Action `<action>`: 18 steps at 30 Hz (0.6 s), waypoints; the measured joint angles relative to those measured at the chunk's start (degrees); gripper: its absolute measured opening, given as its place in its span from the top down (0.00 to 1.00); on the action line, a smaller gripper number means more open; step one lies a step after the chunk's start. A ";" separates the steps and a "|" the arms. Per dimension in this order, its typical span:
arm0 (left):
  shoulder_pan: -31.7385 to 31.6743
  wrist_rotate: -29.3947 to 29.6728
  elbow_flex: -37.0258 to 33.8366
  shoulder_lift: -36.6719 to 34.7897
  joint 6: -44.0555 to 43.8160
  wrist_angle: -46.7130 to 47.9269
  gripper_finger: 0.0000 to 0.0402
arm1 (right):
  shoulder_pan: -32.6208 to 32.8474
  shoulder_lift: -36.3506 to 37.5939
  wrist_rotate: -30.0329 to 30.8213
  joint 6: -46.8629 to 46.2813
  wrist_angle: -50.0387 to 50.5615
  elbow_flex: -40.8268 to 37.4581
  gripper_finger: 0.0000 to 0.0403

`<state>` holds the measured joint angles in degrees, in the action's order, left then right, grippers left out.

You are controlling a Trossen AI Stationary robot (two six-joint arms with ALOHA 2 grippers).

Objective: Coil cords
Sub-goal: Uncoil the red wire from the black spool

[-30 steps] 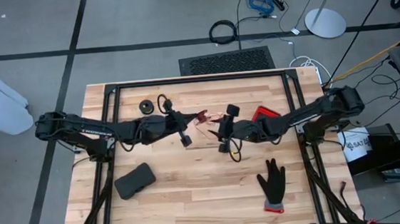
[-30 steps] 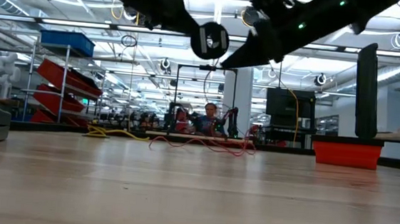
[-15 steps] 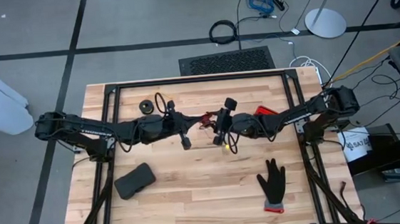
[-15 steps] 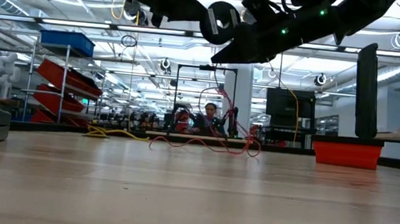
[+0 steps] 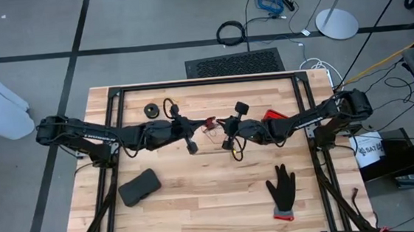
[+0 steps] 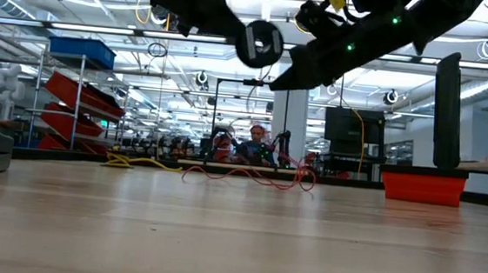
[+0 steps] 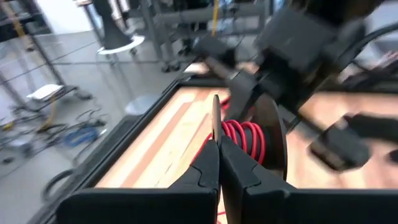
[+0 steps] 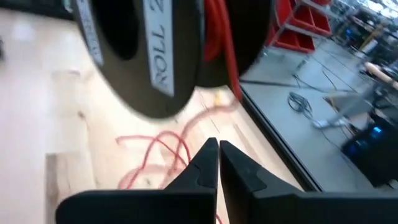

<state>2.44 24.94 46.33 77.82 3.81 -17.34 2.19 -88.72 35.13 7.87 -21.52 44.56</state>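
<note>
My left gripper [image 5: 203,124] is shut on a small black spool [image 6: 260,44] wound with red cord [image 7: 244,138] and holds it above the middle of the table. The rest of the red cord [image 6: 250,174] lies in loose loops on the wood below. My right gripper [image 5: 223,128] is shut just beside the spool [image 8: 149,50], a little below it, pointing at it from the right. One red strand [image 8: 225,56] runs off the spool past its fingertips. A second black spool [image 5: 151,110] lies flat at the far left, with the yellow-tan cord [image 6: 137,160] beside it. My left gripper pinches the thin rim of one spool flange [image 7: 216,121] between its two fingers, coming nearly level from the table's left. The spool stands on edge in the hold, lifted clear of the table. I cannot tell whether my right gripper touches the red strand or the spool.
A black glove [image 5: 281,190] lies near the front right and a black pouch [image 5: 139,186] near the front left. A red tray [image 5: 272,117] stands under my right arm. Black frame rails [image 5: 204,83] border the table top.
My right gripper has edged toward the table's back and has turned a little. Half a second ago a strand of the red cord stood up from the table; it has sunk back onto the loose loops.
</note>
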 joint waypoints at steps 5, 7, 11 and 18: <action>-0.51 2.14 0.00 0.00 -0.04 2.87 1.00 | 0.97 0.68 1.61 -0.97 3.41 0.00 1.00; -0.55 1.26 0.00 0.00 -0.38 2.07 1.00 | 0.85 0.79 -1.53 -1.63 3.08 0.00 1.00; -0.42 -1.60 0.00 0.00 -0.53 -1.42 1.00 | -0.57 0.80 -7.63 -2.70 2.64 0.00 0.95; 0.25 -7.26 0.00 -0.34 -2.03 -5.42 1.00 | -1.92 0.80 -13.14 -1.98 -2.09 0.00 0.77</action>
<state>2.69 17.68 46.33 77.48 1.78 -22.76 0.27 -87.92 22.00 5.89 -23.61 44.56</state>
